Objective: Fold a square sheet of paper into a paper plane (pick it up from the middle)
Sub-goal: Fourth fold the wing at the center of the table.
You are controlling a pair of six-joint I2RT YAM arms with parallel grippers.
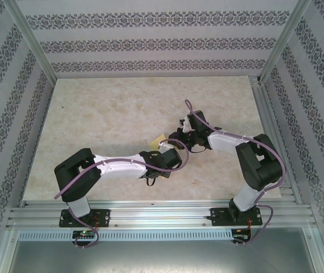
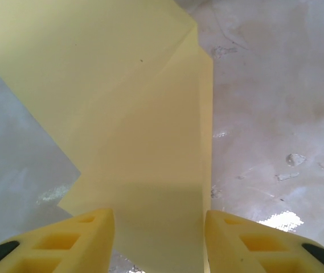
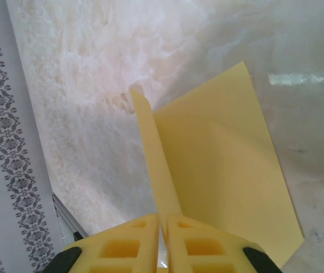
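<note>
Pale cream desk (image 1: 110, 108) with a marbled, glossy top, scuffed and streaked in places. Held above it by the right gripper, near the middle: a yellow sheet of paper (image 3: 224, 170), partly folded, one narrow flap (image 3: 150, 153) standing up from a crease. Just to the sheet's right in the left wrist view, a few small whitish specks (image 2: 294, 159) and a bright patch of glare (image 2: 281, 219). Beyond the sheet, more marbled top reaching the patterned back wall (image 1: 150, 45). Nearer than the sheet, a grey metal rail (image 1: 162, 209) along the desk's edge.
</note>
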